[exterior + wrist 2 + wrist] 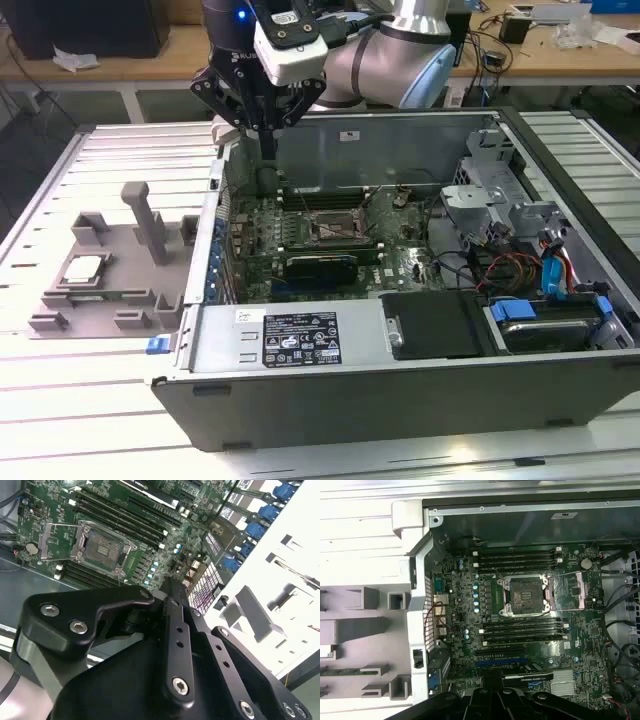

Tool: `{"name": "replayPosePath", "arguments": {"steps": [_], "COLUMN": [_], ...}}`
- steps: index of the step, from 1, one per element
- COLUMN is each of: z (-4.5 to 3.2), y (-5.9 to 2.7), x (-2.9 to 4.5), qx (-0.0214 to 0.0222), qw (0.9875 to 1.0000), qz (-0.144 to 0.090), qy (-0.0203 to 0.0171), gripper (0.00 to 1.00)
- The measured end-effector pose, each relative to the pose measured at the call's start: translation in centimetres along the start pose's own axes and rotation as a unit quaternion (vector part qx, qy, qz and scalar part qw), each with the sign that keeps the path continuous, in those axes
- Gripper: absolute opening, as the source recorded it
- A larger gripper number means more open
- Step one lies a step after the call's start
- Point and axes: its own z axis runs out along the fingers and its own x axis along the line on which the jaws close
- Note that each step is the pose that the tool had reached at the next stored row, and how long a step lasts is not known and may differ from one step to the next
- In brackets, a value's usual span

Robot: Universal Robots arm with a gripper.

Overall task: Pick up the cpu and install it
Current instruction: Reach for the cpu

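- The end effector point(268, 148) hangs above the back corner of the open computer case point(300, 400), on the side nearest the tray. From where I stand its fingers look drawn together, with nothing between them.
- The cpu point(82, 268) lies flat in a pocket of the grey tray point(125, 292). The tray sits outside the case on the ribbed tabletop point(90, 400), at the exterior view's left, and is well apart from the end effector.
- Inside the case, the socket point(526, 595) sits near the middle of the motherboard point(258, 240). Its metal frame is swung open and the seat is bare.
- My main worry is the grip. The chip is thin and sits low in its pocket, so an off-centre pinch could tip it or let it slip.
- The upright block point(150, 225) stands near the pocket on the case side, and a finger coming down carelessly could catch it.
- The case's side wall point(215, 230) stands between tray and socket, so a low carry would knock the chip against it.
- A chip set down turned or tilted in the socket could bend the contacts. The memory sticks point(520, 557) flank the socket closely on two sides, and the opened frame crowds it too.
- The blue-tipped cables point(555, 270) bunch at the end of the case away from the tray, well clear of the socket.
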Motion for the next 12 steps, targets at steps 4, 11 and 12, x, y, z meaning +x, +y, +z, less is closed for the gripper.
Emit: {"name": "replayPosePath", "arguments": {"steps": [4,11,12], "z": [0.0,0.0,0.0], "y": [0.0,0.0,0.0], "x": [0.0,0.0,0.0], "qx": [0.0,0.0,0.0], "qw": [1.0,1.0,1.0], "qz": [0.0,0.0,0.0], "qy": [0.0,0.0,0.0], "gripper": [0.11,0.11,0.11]}}
